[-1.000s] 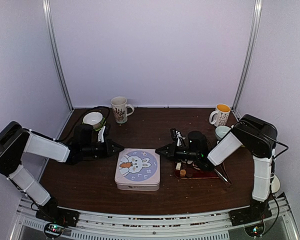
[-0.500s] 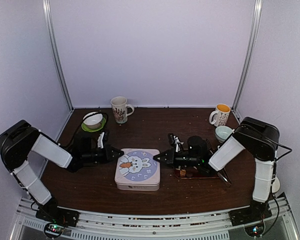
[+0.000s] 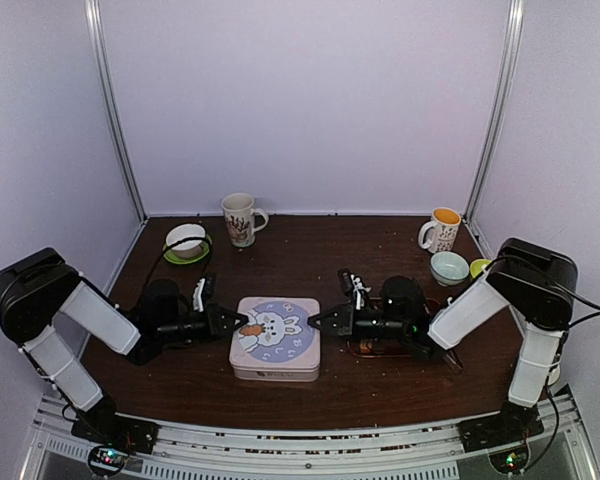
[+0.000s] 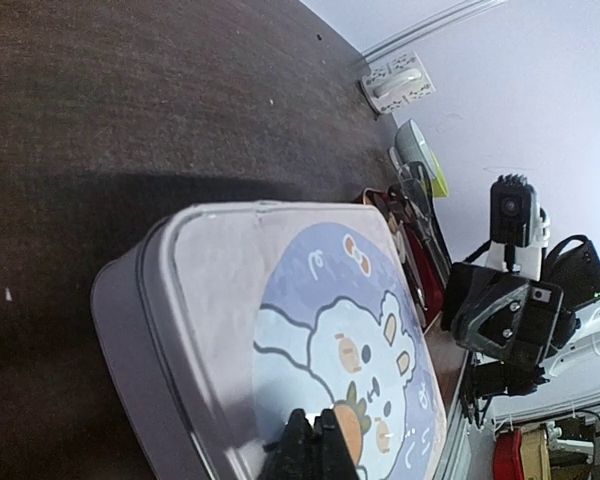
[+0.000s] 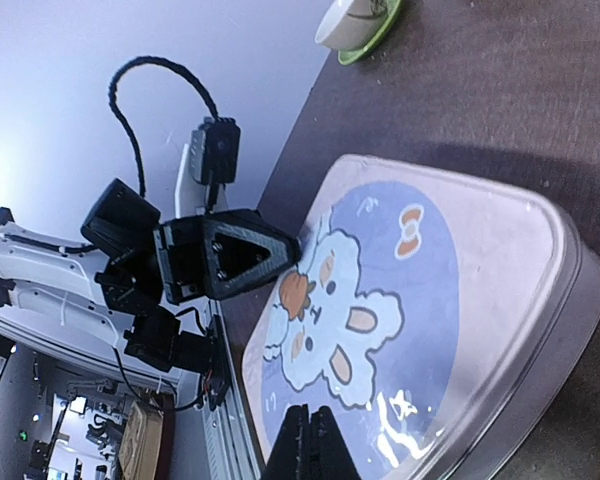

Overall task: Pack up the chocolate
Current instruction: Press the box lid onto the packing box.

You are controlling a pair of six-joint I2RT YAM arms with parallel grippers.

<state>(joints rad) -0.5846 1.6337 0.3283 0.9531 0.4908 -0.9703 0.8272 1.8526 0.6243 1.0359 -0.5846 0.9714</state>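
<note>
A pale tin box (image 3: 275, 345) with a bunny and carrot on its closed lid sits at the table's middle, also seen in the left wrist view (image 4: 310, 320) and the right wrist view (image 5: 420, 280). My left gripper (image 3: 242, 322) (image 4: 315, 442) is shut, its tip low over the lid's left edge by the carrot. From the other side my right gripper (image 3: 316, 320) (image 5: 308, 440) is shut, its tip over the lid's right edge. Neither holds anything. Whether the tips press on the lid I cannot tell. The chocolate is out of view.
A dark red tray (image 3: 363, 349) lies under the right arm. At the back stand a patterned mug (image 3: 239, 217), a white bowl on a green saucer (image 3: 185, 240), a mug with an orange inside (image 3: 442, 230) and a pale bowl (image 3: 448, 266). Walls close in on three sides.
Both arms have closed in on the tin from either side, so the shut tips now reach the lid's edges. The tin has not moved.
</note>
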